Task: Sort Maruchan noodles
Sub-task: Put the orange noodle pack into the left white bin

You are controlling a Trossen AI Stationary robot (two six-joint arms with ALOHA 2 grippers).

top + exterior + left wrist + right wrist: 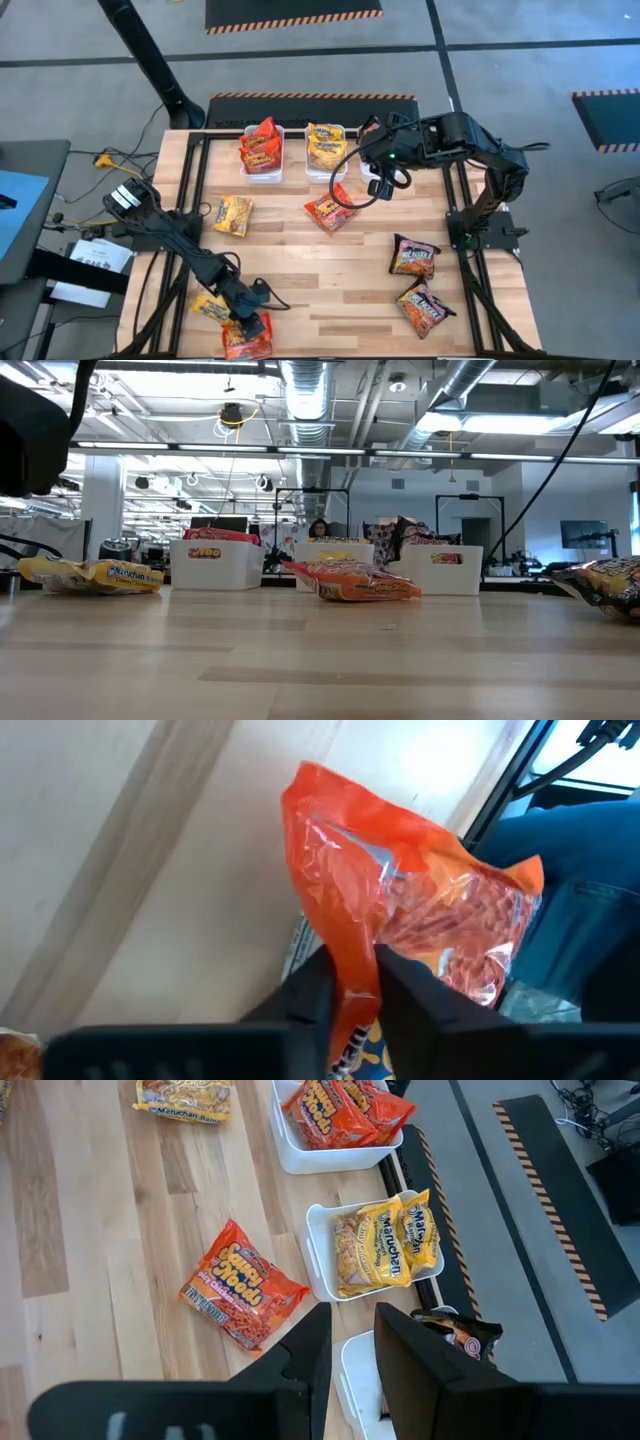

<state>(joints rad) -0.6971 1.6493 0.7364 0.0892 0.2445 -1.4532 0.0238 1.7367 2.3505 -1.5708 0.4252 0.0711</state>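
Observation:
My left gripper [250, 325] is at the table's near left corner, shut on a red noodle packet [248, 342], with a yellow packet [210, 308] just beside it. My right gripper [350, 1335] hovers open over the rightmost white tub [362, 1370], where a dark packet [455, 1330] lies. The left tub [262, 150] holds red packets and the middle tub [328, 148] yellow ones. Lying loose on the table are a yellow packet [232, 215], a red one [330, 210] and two dark ones [415, 255] [425, 305]. My left gripper pinches the red packet between its two fingers at one end [352, 965]. The crinkled plastic bunches up in the gap and the rest of the packet [400, 890] stretches away beyond the fingertips. Whether the packet is clear of the table, I cannot tell.
The three white tubs stand in a row along the far edge [215, 565] [335, 555] [440, 570]. Black frame rails run along the table's left [190, 190] and right [455, 200] sides. Bare wood lies in the middle of the table [320, 280].

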